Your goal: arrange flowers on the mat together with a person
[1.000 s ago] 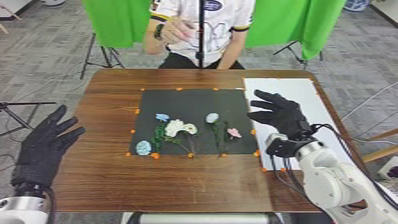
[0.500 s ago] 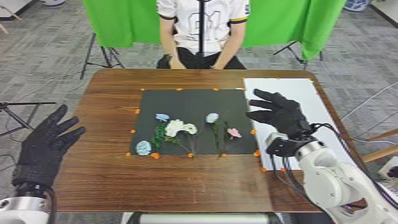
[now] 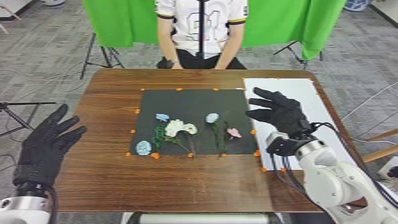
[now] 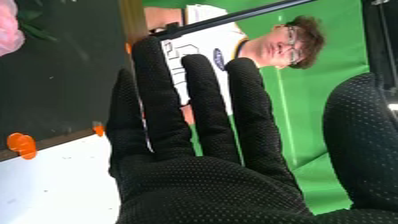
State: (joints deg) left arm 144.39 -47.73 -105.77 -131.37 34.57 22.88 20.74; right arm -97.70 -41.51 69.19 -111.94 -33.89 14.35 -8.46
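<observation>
Black left hand (image 3: 40, 155) and right hand (image 3: 286, 119) keep fingers (image 4: 211, 112) apart; flowers (image 3: 175, 126) lie unmoved.

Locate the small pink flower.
In the head view, the small pink flower lies on the black mat near its right edge, just right of the long-stemmed pale blue flower.

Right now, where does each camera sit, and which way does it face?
Head view: on the robot's head, facing forward and down at the mat and flowers; shows left hand, right hand and part of each arm.
Right wrist view: on the right wrist, facing past the right hand's fingers toward the green curtain.
Shared: right hand, mat, pink flower, curtain.
</observation>
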